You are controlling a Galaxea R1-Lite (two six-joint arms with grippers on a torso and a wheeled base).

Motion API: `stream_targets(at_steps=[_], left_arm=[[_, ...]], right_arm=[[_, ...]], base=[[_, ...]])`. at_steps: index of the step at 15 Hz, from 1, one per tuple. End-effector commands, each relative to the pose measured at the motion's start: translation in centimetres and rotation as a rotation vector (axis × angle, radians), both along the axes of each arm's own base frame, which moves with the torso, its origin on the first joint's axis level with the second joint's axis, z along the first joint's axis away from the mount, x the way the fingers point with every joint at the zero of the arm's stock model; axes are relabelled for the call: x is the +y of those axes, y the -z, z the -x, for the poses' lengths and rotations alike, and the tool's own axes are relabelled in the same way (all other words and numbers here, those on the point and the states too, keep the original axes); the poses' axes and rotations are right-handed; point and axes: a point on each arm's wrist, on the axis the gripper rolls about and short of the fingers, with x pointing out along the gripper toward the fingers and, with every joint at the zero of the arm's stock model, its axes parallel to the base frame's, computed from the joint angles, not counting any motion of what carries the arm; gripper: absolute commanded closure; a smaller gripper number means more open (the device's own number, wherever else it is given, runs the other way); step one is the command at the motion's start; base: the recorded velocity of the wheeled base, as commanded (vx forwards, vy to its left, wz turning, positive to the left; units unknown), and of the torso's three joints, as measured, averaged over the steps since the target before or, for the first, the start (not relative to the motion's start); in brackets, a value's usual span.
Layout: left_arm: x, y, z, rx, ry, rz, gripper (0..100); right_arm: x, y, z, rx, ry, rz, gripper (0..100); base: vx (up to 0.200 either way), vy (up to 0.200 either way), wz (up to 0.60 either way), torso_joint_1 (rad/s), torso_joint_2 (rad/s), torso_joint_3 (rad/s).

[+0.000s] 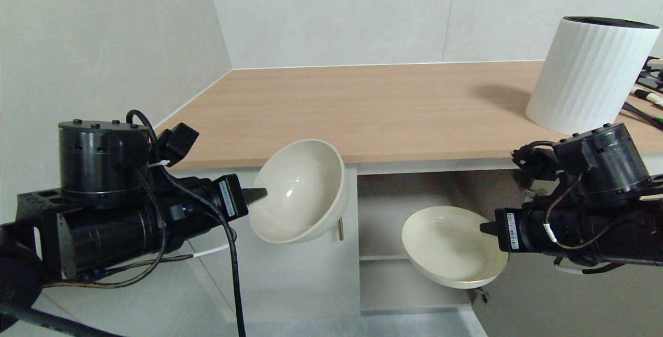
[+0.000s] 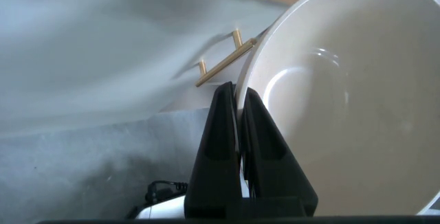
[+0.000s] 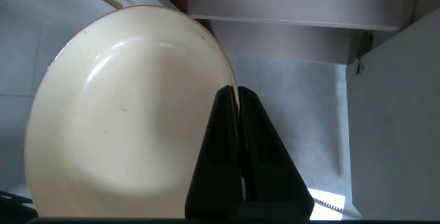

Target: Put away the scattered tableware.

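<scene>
1. Bowl [image 1: 300, 197]: cream, deep, glazed. It hangs in the air just below the front edge of the desk [image 1: 388, 109], before the closed cabinet door [image 1: 290, 285]. The left gripper [image 1: 262, 192] has its jaws clamped on the rim at nine o'clock, one inside the wall and one outside.
2. Plate [image 1: 445, 244]: cream, shallow. It is held before the open cabinet [image 1: 393, 192], at four o'clock from the bowl and clear of it. The right gripper [image 1: 484, 228] has its jaws clamped on the rim at three o'clock.
3. Handling, by judgement: both pieces look stiff, smooth and breakable. The thin rim is the only hold on either. The bowl is likely the heavier and could pivot in an edge pinch.
4. Bearing: both are round, so neither has a long axis. The bowl lies tipped on its side, mouth towards the robot and base towards the door. The plate is tilted, its face up and outward and its low edge at six o'clock.
5. Also present: a white ribbed container [image 1: 590, 73] on the desk, at two o'clock from the plate.
</scene>
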Motion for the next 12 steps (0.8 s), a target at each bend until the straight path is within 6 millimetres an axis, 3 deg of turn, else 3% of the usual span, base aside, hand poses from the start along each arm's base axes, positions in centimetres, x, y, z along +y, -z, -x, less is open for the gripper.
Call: stream_targets(at_steps=[1,12], left_arm=[[-0.02,0.10,-0.05,0.005,0.001,-0.001,100],[-0.16,0.33,-0.08,0.013,0.005,-0.005,100]], right_arm=[[-0.06,0.21,-0.20,0.007,0.006,0.005,100],[0.09,0.81,-0.70,0.016,0.010,0.010,100]], base=[[0.000,0.000,0.00,0.000,0.00,0.000],[0.000,0.000,0.00,-0.111,0.36,0.250]])
